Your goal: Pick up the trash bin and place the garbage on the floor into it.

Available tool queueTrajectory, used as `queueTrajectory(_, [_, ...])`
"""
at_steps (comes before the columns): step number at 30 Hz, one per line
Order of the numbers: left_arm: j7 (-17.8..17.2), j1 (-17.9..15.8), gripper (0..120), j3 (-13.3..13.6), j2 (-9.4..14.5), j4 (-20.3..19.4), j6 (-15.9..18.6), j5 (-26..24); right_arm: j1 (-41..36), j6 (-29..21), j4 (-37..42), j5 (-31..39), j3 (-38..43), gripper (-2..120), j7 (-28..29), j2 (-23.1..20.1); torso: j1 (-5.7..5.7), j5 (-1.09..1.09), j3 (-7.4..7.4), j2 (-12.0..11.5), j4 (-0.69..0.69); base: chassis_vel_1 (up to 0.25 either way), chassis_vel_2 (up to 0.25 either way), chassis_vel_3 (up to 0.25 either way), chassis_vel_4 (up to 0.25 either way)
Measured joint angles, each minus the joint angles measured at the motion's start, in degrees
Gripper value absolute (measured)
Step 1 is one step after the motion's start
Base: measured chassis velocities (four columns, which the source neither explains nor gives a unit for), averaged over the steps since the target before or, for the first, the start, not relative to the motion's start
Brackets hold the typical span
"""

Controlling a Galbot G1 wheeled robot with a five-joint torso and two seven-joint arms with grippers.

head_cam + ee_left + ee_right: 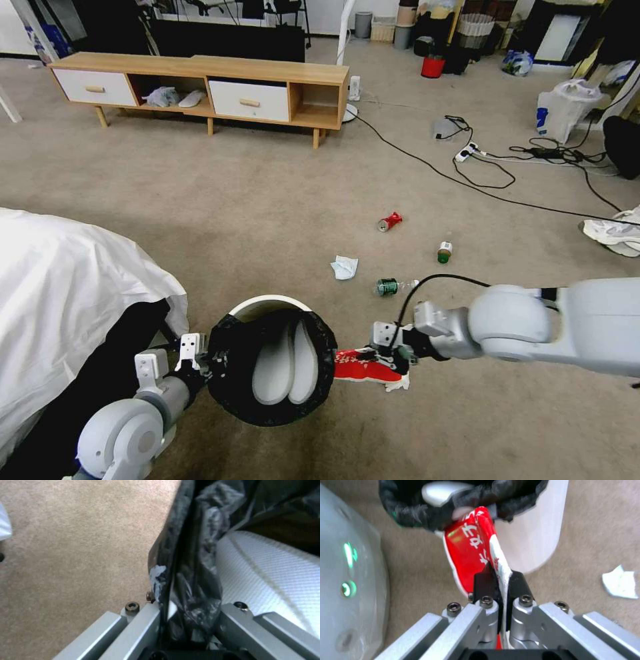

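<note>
Open carpet floor point(267, 200) lies ahead, free up to the low wooden cabinet point(200, 87). A white-sheeted bed point(60, 293) blocks the left side. Black cables point(480, 180) cross the floor to the right. The trash bin point(270, 367) sits between both end effectors.

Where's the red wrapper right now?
The red wrapper is pinched in the right gripper, at the trash bin's right rim.

I can see white letters on the red wrapper point(471, 547), but I cannot read them well; they look like signs from an Asian script. I find no words or numbers I can read anywhere else.
</note>
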Motion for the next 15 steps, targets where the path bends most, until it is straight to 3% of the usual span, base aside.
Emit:
queueTrajectory(9, [-3.1, -3.0, 0, 3.7, 0.5, 0.7, 1.6, -3.0, 3.7, 1.3, 3.3, 3.1, 2.3, 0, -0.8, 2.1, 0.00, 0.00, 0.00, 0.0, -0.01, 0.000, 0.000, 0.000, 0.000])
queueTrajectory(11, [-3.8, -3.3, 0, 3.9, 0.7, 1.1, 1.9, -3.0, 4.6, 1.4, 3.7, 3.6, 2.4, 0, -0.9, 2.6, -0.01, -0.03, 0.00, 0.0, 0.07, 0.000, 0.000, 0.000, 0.000])
queueTrajectory(13, [-3.9, -4.4, 0, 5.1, 0.9, 1.7, 2.2, -4.3, 6.8, 1.6, 4.6, 4.6, 2.5, 0, -1.4, 3.6, 0.00, -0.02, 0.00, 0.0, -0.01, 0.000, 0.000, 0.000, 0.000])
queueTrajectory(15, [-4.9, -5.1, 0, 5.7, 1.1, 2.1, 2.4, -5.3, 7.8, 1.6, 5.0, 5.3, 2.6, 0, -1.4, 4.0, 0.00, -0.04, 0.01, 0.0, 0.00, 0.000, 0.000, 0.000, 0.000])
